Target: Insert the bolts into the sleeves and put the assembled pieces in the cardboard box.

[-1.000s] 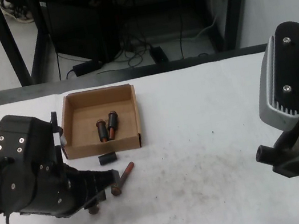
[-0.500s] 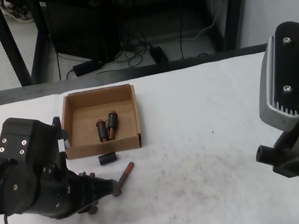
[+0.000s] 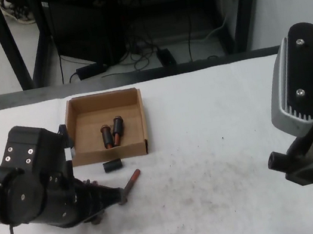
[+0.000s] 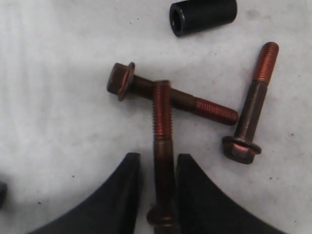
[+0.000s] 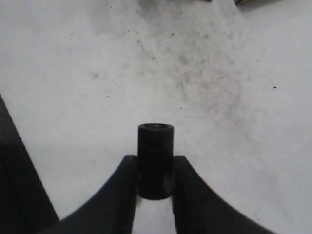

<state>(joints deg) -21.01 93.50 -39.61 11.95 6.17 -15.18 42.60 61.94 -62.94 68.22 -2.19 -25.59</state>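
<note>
No writing, label, number or sign can be read on anything. The open brown cardboard box (image 3: pixel 101 96) has plain walls. The copper-coloured flanged steel bolts (image 4: pixel 173 100) and the short black cylindrical sleeve (image 4: pixel 202 16) lying just beside it bear no legible marks.

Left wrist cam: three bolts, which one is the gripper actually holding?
None yet; one bolt lies between the open fingers of the left gripper, its threaded tip crossing over a second bolt. The third bolt lies apart, untouched.
</note>
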